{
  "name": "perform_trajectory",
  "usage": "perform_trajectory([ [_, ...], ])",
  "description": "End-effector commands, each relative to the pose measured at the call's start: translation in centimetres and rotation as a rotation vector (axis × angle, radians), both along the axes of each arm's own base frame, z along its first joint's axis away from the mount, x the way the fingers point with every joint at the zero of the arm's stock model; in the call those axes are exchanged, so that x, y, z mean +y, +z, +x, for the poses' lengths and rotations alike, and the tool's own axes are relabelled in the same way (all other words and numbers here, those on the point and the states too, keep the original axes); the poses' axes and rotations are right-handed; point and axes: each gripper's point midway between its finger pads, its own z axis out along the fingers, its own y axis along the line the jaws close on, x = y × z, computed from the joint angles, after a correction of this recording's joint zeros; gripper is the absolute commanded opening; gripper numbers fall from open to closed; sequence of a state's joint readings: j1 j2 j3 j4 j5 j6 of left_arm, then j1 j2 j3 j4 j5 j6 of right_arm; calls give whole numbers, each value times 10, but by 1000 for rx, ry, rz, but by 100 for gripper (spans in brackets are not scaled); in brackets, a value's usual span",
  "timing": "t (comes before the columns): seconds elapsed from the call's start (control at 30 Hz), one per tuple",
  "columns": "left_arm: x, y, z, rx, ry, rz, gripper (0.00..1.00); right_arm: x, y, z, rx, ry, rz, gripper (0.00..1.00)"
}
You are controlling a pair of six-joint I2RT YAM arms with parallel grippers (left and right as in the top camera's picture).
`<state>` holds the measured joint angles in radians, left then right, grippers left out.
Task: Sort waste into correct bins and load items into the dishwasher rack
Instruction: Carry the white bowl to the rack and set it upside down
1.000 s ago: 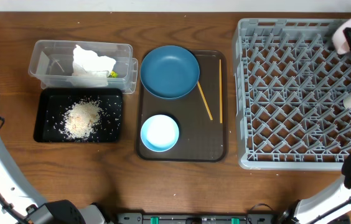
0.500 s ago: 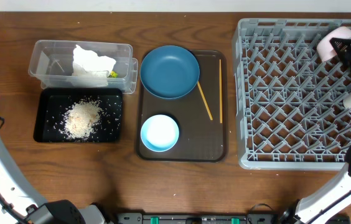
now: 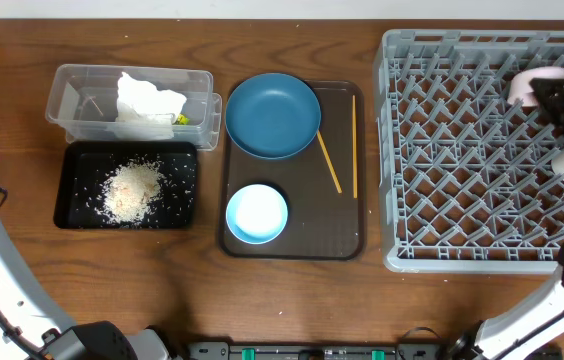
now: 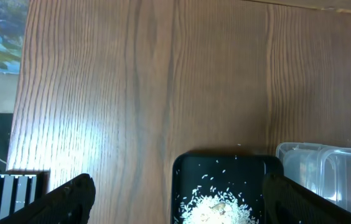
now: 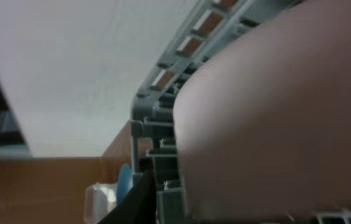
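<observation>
Pale pinkish cup (image 3: 534, 84) in rack (image 3: 442, 150): prob. light, rigid, slick, so take it by the rim. Right end effector (image 3: 559, 96) at it, grip unclear. Left end effector (image 4: 178, 202) wide open, empty.

Tub (image 3: 65, 100) behind bin tray (image 3: 60, 190); plate (image 3: 273, 115), bowl (image 3: 257, 213), chopsticks (image 3: 329, 162) on serving tray (image 3: 322, 222); rack (image 3: 462, 180) right.

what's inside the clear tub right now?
The clear tub holds crumpled white tissue. A sliver of yellow-green wrapper shows at the tissue's lower right edge. The rest of the wrapper, and anything else beneath the tissue, is covered.
</observation>
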<state>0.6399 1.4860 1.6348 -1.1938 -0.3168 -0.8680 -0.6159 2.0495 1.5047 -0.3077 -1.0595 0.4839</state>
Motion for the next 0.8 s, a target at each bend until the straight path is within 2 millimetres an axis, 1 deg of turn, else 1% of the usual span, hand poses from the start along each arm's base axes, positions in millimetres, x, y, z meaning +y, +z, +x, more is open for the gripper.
perform_trajectory([
  [0.0,3,-1,-1,4,16,2,89,-16,25,-18,67,-113,-177,25],
  [0.13,3,-1,-1,4,16,2,89,-25,34,-40,166,-197,-284,30],
  [0.23,3,-1,-1,4,16,2,89,-25,52,-53,182,-233,-326,34],
  [0.3,3,-1,-1,4,16,2,89,-21,67,-57,157,-237,-340,35],
  [0.37,3,-1,-1,4,16,2,89,-16,80,-58,128,-236,-358,34],
  [0.43,3,-1,-1,4,16,2,89,-11,87,-54,109,-236,-387,33],
  [0.5,3,-1,-1,4,16,2,89,-11,85,-48,115,-257,-437,30],
  [0.53,3,-1,-1,4,16,2,89,-15,80,-45,136,-284,-475,28],
  [0.63,3,-1,-1,4,16,2,89,-31,61,-38,243,-426,-563,22],
  [0.7,3,-1,-1,4,16,2,89,-35,51,-29,267,-460,-614,20],
  [0.77,3,-1,-1,4,16,2,89,-37,38,-16,273,-479,-657,20],
])
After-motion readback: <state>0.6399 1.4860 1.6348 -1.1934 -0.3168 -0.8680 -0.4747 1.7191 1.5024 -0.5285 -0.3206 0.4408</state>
